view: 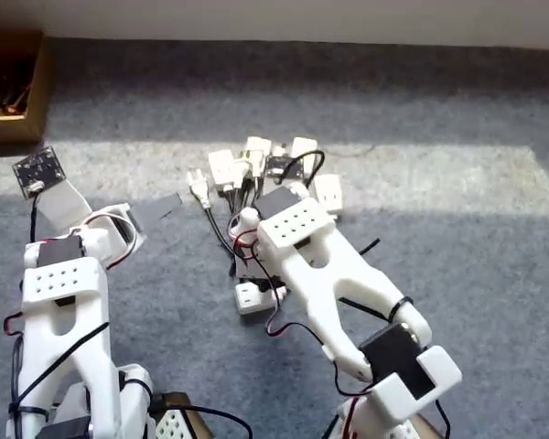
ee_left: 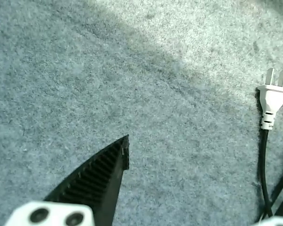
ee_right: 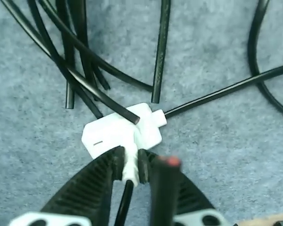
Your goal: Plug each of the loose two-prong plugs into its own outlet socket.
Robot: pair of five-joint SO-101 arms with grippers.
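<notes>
**Inspector:** Plug (view: pixel 199 187) status on your left?

**Assistant:** It lies loose on the carpet (view: pixel 457 274), prongs toward 11 o'clock, at 2 o'clock from your left gripper (view: pixel 142 218). That gripper's jaws stand spread and hold nothing.

**Inspector:** And your right gripper (ee_right: pixel 130 157)?

**Assistant:** Its jaws are pinching a second white plug (ee_right: pixel 130 172), which touches a white socket block (ee_right: pixel 115 134) among black cables (ee_right: pixel 80 61). Seating cannot be confirmed.

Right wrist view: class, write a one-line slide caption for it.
Right gripper holds a white plug against a white outlet socket on grey carpet, amid black cables.
</notes>
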